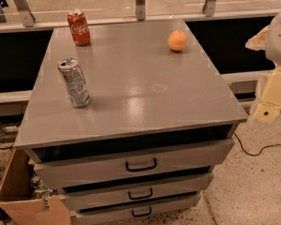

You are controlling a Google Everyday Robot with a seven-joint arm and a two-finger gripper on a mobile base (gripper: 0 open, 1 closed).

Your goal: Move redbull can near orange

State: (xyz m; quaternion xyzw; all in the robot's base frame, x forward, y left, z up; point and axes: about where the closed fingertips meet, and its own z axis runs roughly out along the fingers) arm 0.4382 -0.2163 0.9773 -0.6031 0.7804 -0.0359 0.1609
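Three items on cabinet top (pixel 145 88): redbull can (pixel 74 82) at 9 o'clock, orange (pixel 177 40) at 1, Coca-Cola can (pixel 78 27) at 11. Gripper (pixel 270 97) at 3 o'clock, off the top; it's open. Likely risks: slim can toppling, nudged orange rolling away.

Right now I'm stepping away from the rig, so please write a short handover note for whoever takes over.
The pincer sits at the right edge of the view, off the right side of the grey metal drawer cabinet, away from both task things.
The slim silver-and-blue redbull can stands on the left of the cabinet top.
The small round orange lies at the back right, well apart from it.
A red cola can stands at the back left.
Done: nothing yet.
Left: reach the redbull can, grasp it, set it beside the orange.
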